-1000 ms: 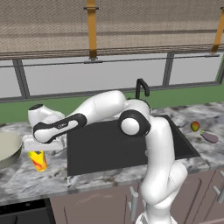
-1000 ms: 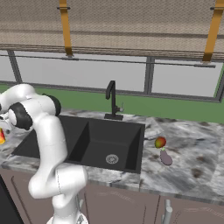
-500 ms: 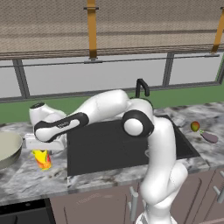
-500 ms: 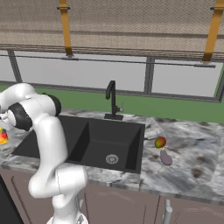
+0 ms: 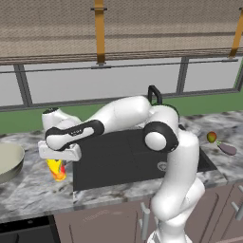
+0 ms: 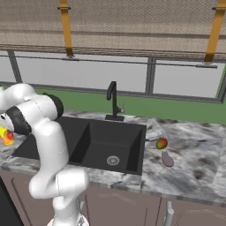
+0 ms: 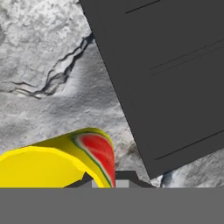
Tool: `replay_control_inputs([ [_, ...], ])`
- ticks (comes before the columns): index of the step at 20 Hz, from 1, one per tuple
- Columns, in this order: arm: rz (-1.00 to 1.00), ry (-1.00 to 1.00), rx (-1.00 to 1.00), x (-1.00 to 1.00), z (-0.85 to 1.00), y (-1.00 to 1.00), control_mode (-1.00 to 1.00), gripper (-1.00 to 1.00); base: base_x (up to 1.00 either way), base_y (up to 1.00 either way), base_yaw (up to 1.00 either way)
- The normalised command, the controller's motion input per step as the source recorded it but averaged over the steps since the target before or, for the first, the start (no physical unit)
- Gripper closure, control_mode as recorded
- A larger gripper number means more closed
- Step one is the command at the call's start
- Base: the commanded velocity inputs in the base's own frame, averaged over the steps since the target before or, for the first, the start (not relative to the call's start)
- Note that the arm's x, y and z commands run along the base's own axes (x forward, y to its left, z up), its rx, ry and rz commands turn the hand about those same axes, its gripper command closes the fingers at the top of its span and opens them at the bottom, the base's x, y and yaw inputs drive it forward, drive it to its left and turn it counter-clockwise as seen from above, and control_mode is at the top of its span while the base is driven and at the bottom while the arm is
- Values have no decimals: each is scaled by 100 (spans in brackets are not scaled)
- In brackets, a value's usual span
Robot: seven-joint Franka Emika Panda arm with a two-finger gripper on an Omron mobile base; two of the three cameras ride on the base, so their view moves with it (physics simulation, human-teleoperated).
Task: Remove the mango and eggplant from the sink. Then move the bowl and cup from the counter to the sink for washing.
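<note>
Left base view, left of centre: our gripper (image 5: 58,163) has closed on the cup (image 5: 56,169) beside the sink (image 5: 123,156). Mango (image 5: 211,137) and eggplant (image 5: 228,149) lie at the right edge.

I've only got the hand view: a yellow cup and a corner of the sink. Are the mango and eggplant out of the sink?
Observer: Yes. The mango and eggplant lie on the counter, right of the sink.
Operator: Where's the bowl?
Observer: The bowl sits on the counter left of the cup, apart from it.
Operator: And the gripper?
Observer: The gripper is shut on the cup's top, just left of the sink's edge.
</note>
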Motion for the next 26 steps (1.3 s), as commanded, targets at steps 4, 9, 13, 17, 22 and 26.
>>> replay_control_inputs([
  [4, -7, -2, 0, -6, 12, -50, -100, 100, 0, 0, 0],
  [9, -7, -4, 0, -2, 14, -51, -100, 100, 0, 0, 0],
  [13, -7, -5, 0, 0, 13, -52, -100, 100, 0, 0, 0],
  [17, -7, -9, 0, 0, 13, -52, -100, 100, 0, 0, 0],
  [22, -8, -5, 0, 0, 13, -49, -100, 100, 0, 0, 0],
  [26, -9, -4, 0, 0, 14, -49, -100, 100, 0, 0, 0],
])
